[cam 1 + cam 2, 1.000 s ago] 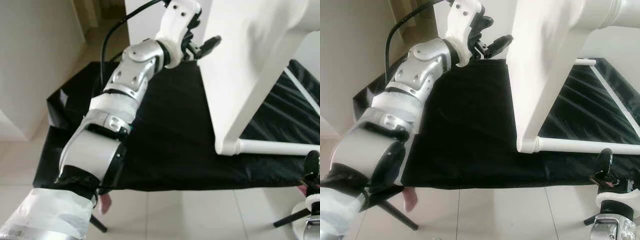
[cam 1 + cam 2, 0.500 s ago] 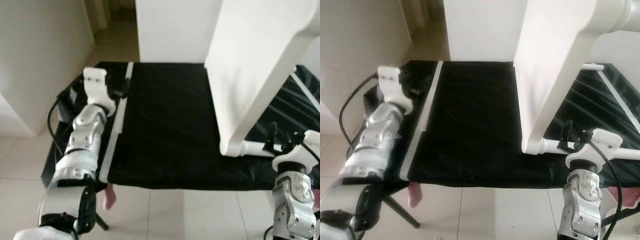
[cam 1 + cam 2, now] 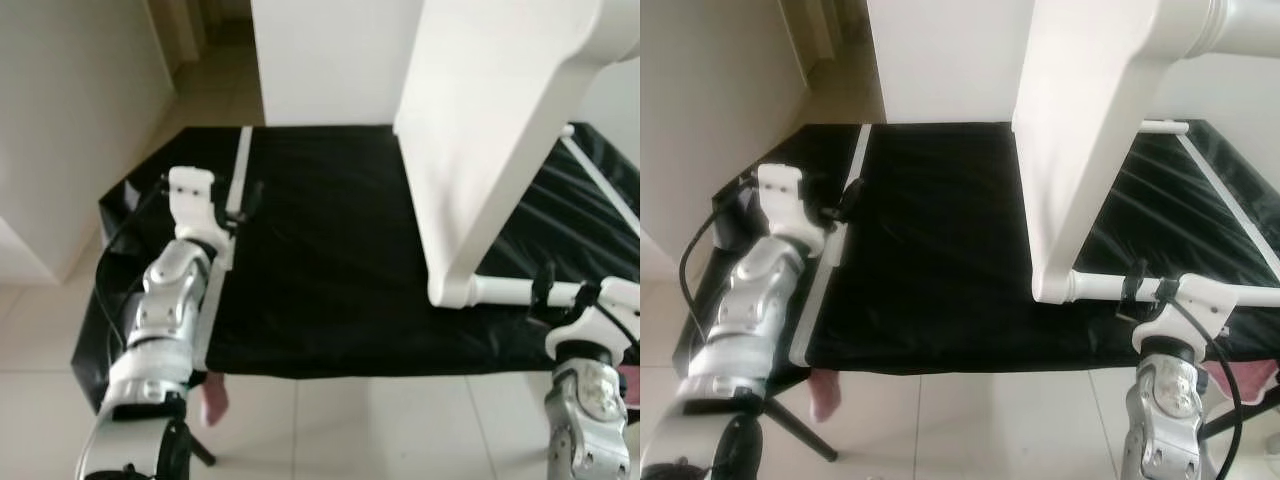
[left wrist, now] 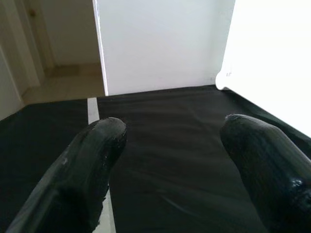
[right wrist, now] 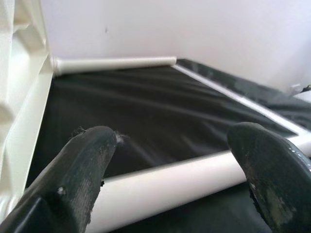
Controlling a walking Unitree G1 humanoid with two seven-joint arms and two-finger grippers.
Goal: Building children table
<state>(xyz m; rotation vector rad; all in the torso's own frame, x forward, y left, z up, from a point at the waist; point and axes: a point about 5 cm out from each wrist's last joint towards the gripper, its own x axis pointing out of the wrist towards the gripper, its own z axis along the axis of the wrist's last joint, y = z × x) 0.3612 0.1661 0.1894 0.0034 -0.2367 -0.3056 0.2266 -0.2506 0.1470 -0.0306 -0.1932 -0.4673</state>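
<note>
We take the white tabletop panel (image 3: 1090, 130) as our landmark: it stands on edge on the black-covered work surface (image 3: 930, 260), and everything else is placed against it.

Nearest to us, at the panel's near lower corner, our right gripper (image 3: 1148, 290) sits just over the white leg tube (image 3: 1240, 297) that lies horizontally out from that corner. In the right wrist view the fingers (image 5: 85, 160) are spread wide, spaced apart along the length of the tube (image 5: 165, 182), with nothing pinched between them.

Well apart from the panel, across the black cloth, our left gripper (image 3: 248, 200) hovers low over a long white strip (image 3: 240, 165) that runs along the far side of the surface from the panel. Its fingers (image 4: 92, 155) are also spread and empty, with the strip (image 4: 92, 104) showing just past one of them.

Farther back, a second white tube (image 5: 114, 63) projects from the panel's far lower corner, and behind the panel stands a white wall (image 3: 330, 60).

We judge the step in hand to be seating or steadying the near leg in the panel's corner. The next move calls for closing the right fingers squarely round the tube, close to the joint, without knocking the panel, which rests only on its edge. The left gripper could meanwhile come across to brace the panel.
</note>
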